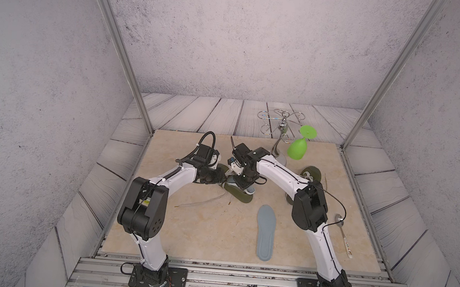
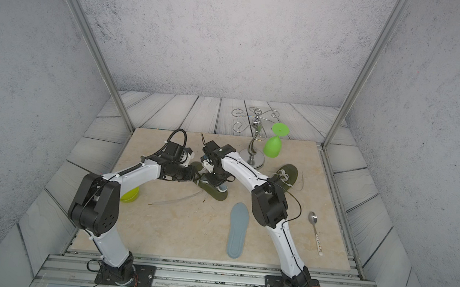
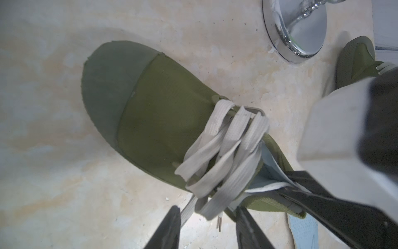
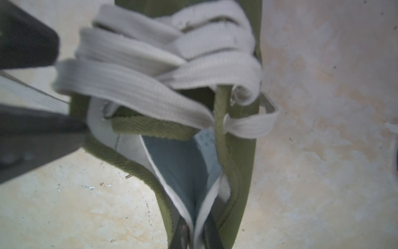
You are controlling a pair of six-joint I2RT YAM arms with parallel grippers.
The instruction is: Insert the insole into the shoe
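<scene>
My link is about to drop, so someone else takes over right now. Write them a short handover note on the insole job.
Left end effector: open, fingers either side of a loose lace at the collar of the shoe, gripping nothing that I can see.
Right end effector: shut on the blue insole, pinched into a fold in the shoe opening.
Done: the insole's front part is inside the shoe.
Left: the heel end sticks out past the collar. Likely push it in, flatten it, release.
Also on the table: a second insole lying flat and a second shoe, neither held.
</scene>
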